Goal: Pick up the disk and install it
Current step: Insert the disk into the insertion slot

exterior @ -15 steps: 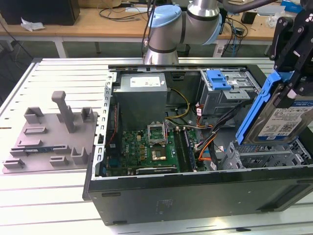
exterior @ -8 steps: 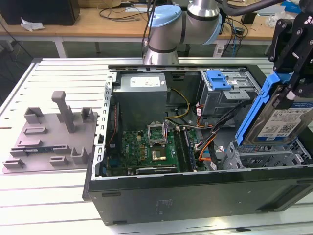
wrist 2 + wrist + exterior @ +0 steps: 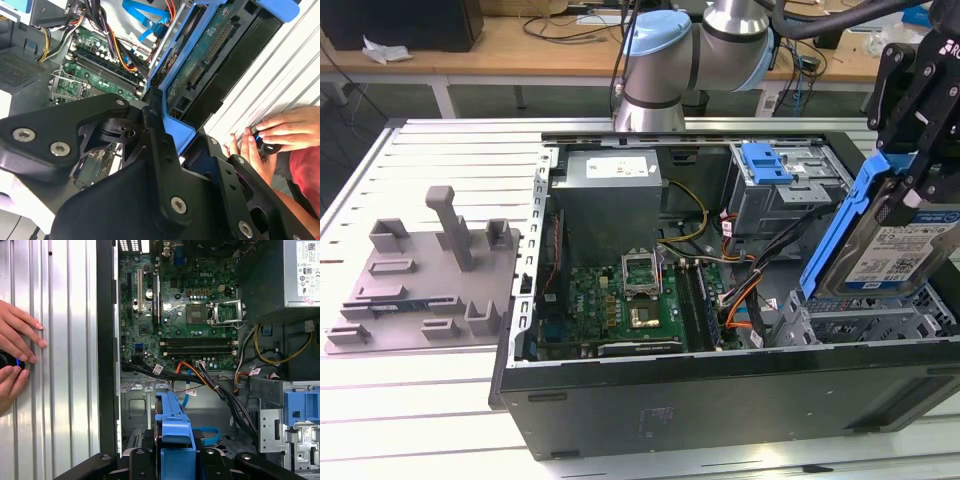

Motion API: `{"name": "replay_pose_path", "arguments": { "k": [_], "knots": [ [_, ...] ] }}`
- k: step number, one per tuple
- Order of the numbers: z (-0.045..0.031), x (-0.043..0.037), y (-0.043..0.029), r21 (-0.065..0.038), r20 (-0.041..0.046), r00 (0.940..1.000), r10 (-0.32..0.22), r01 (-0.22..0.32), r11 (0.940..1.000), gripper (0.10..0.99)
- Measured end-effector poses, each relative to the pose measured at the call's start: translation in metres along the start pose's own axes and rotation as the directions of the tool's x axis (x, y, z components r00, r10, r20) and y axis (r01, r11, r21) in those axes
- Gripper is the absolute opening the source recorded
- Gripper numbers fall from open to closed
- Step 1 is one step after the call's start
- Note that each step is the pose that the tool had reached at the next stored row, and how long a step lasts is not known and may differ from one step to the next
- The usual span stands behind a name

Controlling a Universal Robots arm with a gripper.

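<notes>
Slatted white desk (image 3: pixel 430 150) lay under it all; the disk (image 3: pixel 905 250), a silver drive with a blue-and-white label in a blue frame, hung tilted on edge at the exterior view's right. The fingers (image 3: pixel 912 200) were clamped on its frame. Pickup looked done, installing not: it sat over the bay (image 3: pixel 860 325) of the open computer case (image 3: pixel 720 400), not yet seated.

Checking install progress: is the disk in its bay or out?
Out. In the exterior view the disk hangs tilted on edge, gripped by the hand, above the drive cage, not seated.
</notes>
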State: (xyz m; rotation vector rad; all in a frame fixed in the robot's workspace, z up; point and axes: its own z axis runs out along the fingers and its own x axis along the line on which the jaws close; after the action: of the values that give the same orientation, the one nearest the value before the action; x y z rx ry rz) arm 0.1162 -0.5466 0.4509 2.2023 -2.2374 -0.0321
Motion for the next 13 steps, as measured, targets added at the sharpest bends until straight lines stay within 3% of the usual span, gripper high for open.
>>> {"name": "replay_pose_path", "arguments": {
  "k": [13],
  "knots": [
    [0.0056,0.0014,-0.0001,0.0,0.0,1.0,0.0,0.0,1.0,0.369]
  ]
}}
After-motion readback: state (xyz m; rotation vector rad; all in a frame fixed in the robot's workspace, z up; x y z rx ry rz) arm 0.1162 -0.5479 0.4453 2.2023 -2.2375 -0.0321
